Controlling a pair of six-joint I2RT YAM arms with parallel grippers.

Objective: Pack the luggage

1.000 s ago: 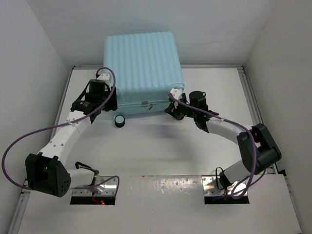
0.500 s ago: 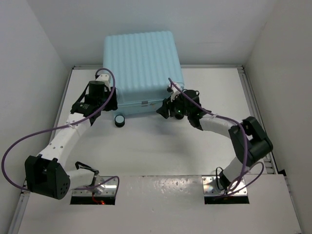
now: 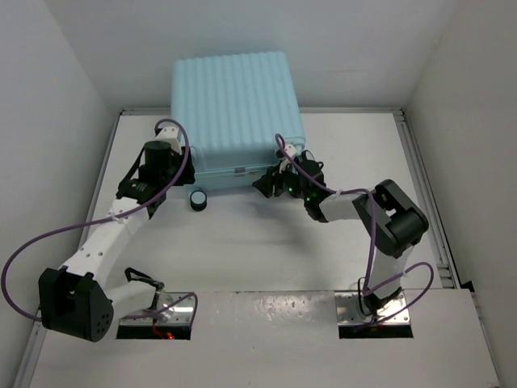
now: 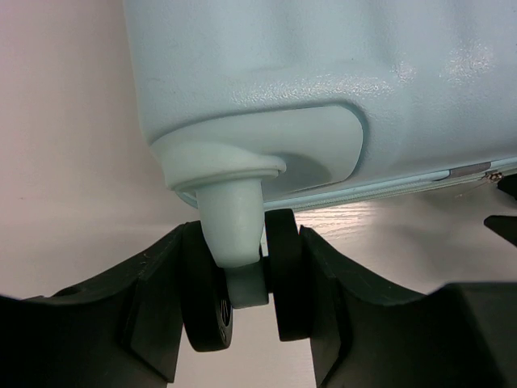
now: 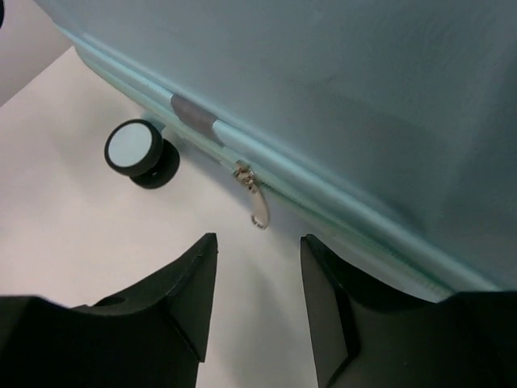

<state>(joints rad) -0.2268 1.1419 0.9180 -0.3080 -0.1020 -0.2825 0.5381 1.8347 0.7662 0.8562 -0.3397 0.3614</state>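
Note:
The luggage (image 3: 234,105) is a pale aqua ribbed suitcase, closed, lying flat at the back of the table. It fills the top of the left wrist view (image 4: 323,73) and the right wrist view (image 5: 323,73). My left gripper (image 3: 179,171) is at its near-left corner. In the left wrist view it (image 4: 246,242) is shut on a black double caster wheel (image 4: 287,275). My right gripper (image 3: 271,183) is open and empty at the suitcase's near edge. In the right wrist view it (image 5: 258,242) sits just below the metal zipper pull (image 5: 257,206), not touching it.
A second wheel (image 3: 197,199) with a white face sticks out from the near edge, also in the right wrist view (image 5: 133,151). White walls enclose the table (image 3: 242,250) on the left, right and back. The suitcase hides part of the table's back edge.
My right gripper has moved left along the suitcase's near edge, to the zipper pull. My left gripper has stayed on the corner wheel, shifting only slightly.

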